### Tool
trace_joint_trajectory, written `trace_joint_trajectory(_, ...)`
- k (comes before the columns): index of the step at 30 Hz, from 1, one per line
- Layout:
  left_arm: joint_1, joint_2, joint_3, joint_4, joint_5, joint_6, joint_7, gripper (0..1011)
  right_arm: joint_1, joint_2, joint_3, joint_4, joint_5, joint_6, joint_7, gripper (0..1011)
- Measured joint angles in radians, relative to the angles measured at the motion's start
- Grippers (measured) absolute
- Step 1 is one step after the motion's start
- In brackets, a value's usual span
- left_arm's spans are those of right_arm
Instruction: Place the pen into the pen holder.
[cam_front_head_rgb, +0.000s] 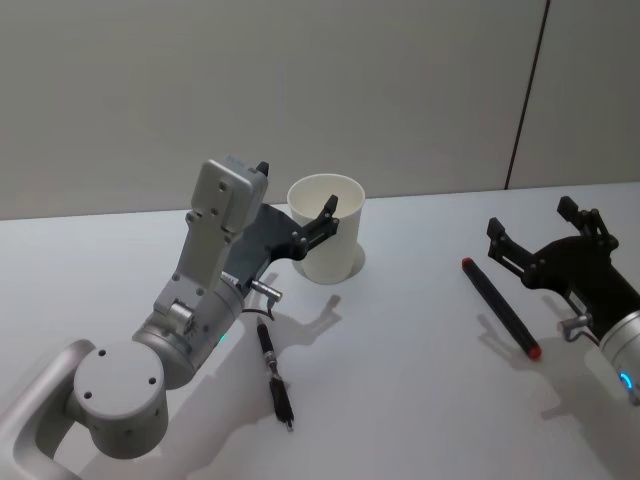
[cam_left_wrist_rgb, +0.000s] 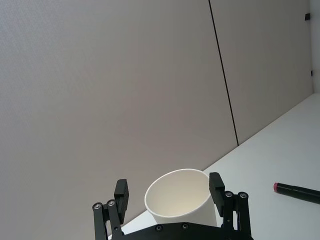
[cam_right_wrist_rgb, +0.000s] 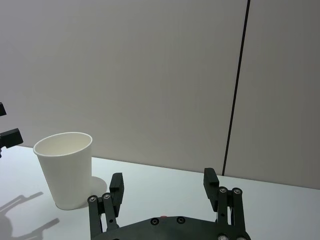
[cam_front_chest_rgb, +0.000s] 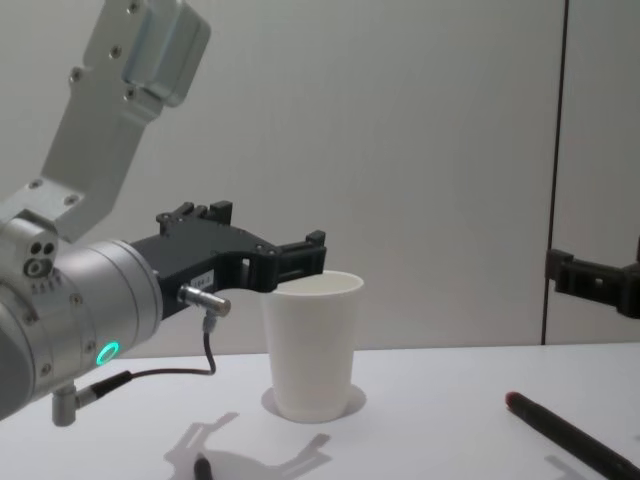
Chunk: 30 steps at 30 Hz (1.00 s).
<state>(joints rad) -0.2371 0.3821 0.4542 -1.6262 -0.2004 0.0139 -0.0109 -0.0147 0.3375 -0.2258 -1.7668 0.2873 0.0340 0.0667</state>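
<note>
Pen (cam_front_head_rgb: 498, 305) lies flat just beside the right gripper (cam_front_head_rgb: 531, 217) (jaws apart): lower squarely across its middle; left gripper (cam_left_wrist_rgb: 168, 185), likewise spread, straddles the pen holder (cam_front_head_rgb: 325, 240) rim

The head view looks forward and steeply down from high above the bench (cam_front_head_rgb: 400, 400), wide enough to take in both arms, the pen holder (cam_front_head_rgb: 325, 245) and the pen (cam_front_head_rgb: 500, 308). The chest view sits lower and looks nearly level across the same bench, meeting the pen holder side-on at middle range, with the left arm large at its left edge. The left wrist view looks out along the left gripper (cam_left_wrist_rgb: 169, 184), tilted up toward the wall (cam_left_wrist_rgb: 125, 75), with the pen holder close between its fingers (cam_left_wrist_rgb: 121, 192). The right wrist view looks past the right gripper (cam_right_wrist_rgb: 163, 178) at the same wall, with the pen holder farther off. All four views share the pen holder.
</note>
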Motion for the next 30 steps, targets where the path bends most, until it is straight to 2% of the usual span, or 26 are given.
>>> trace_joint_trajectory(30,0.0,0.0,0.0,0.0,0.0,0.0,0.0,1001,0.0,0.0,0.0,0.0,0.0,0.0,0.0,1002)
